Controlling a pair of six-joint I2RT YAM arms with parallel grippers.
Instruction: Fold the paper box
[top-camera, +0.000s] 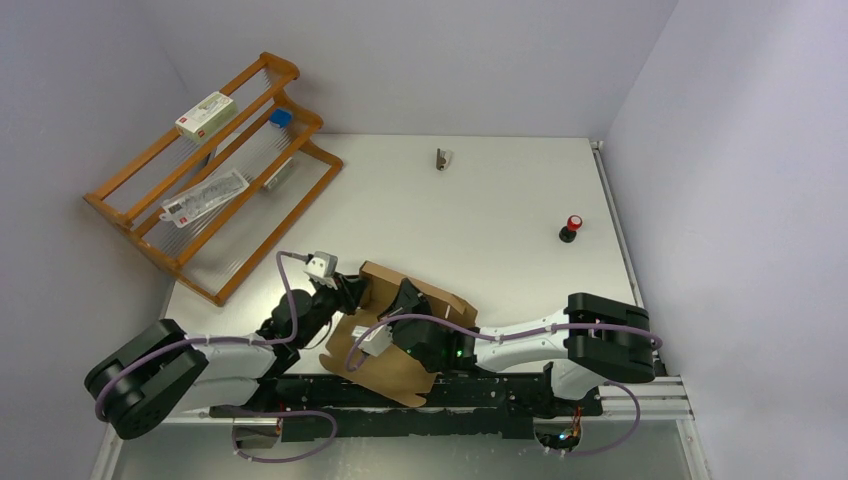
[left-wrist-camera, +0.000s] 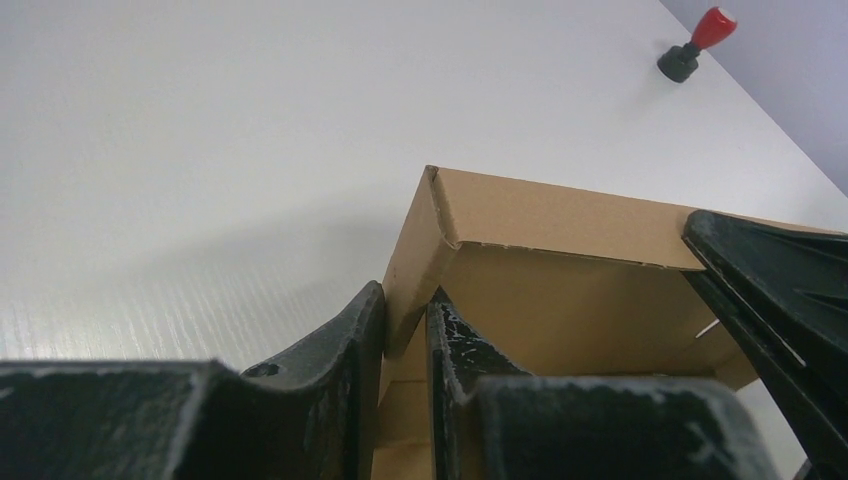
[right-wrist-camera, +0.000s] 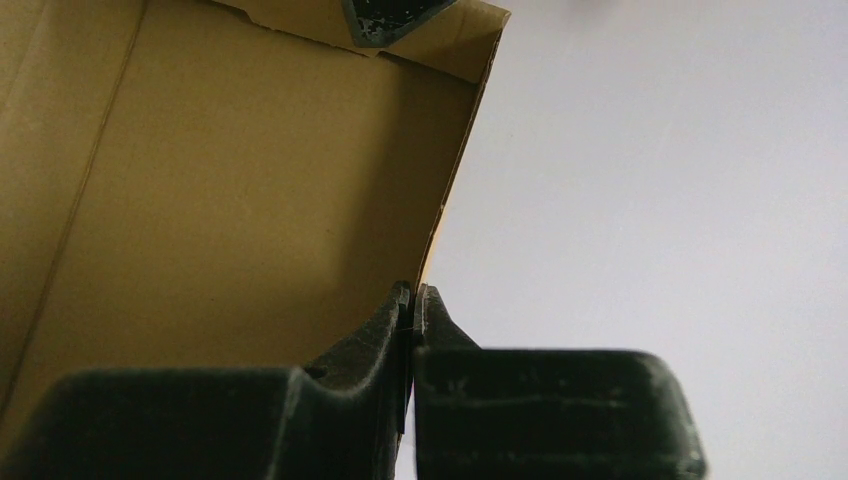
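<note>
Cardboard, plain brown: the paper box (top-camera: 395, 380) lies partly folded on the white counter (top-camera: 480, 200), at the near edge just ahead of the two arm bases. One side wall is raised and a flat panel spreads toward the arms. The left gripper (left-wrist-camera: 405, 300) is narrow, closed on either side of the raised wall near a folded corner. The right gripper (right-wrist-camera: 412, 292) is shut tight, pinching the thin edge of another wall. Well apart, a wooden rack (top-camera: 215, 170) stands at the far left, and a red-topped black object (top-camera: 572, 228) sits toward the right.
</note>
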